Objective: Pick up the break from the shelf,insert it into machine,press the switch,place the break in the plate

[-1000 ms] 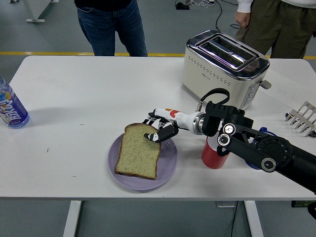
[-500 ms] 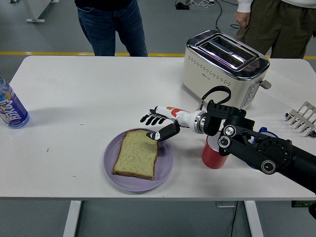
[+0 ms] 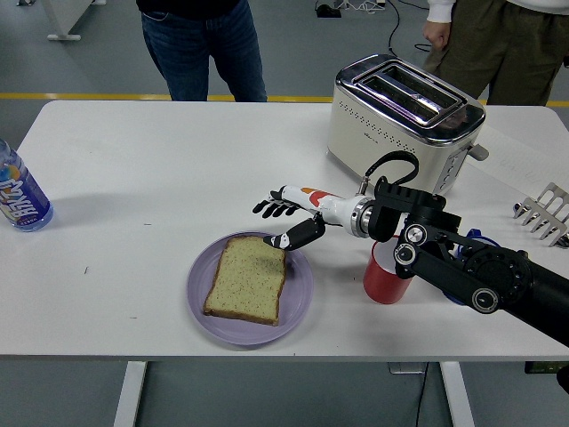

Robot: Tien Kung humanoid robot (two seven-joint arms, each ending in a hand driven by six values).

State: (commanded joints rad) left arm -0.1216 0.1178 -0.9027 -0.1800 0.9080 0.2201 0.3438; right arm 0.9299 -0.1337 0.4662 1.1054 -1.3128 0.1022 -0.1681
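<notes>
A slice of bread (image 3: 247,278) lies flat on a purple plate (image 3: 298,298) near the table's front edge. My right hand (image 3: 283,221) hovers just above the plate's far right rim, fingers spread and holding nothing; its thumb is close to the bread's top corner. The cream and chrome toaster (image 3: 404,116) stands at the back right with both slots empty. The left arm is out of view.
A red cup (image 3: 385,277) stands right of the plate, under my right forearm. A plastic bottle (image 3: 18,197) is at the left edge. A metal rack (image 3: 544,213) is at the right edge. Two people stand behind the table.
My right hand let go of the bread and drew back and up. The bread settled flat, and the plate with it shifted slightly left.
</notes>
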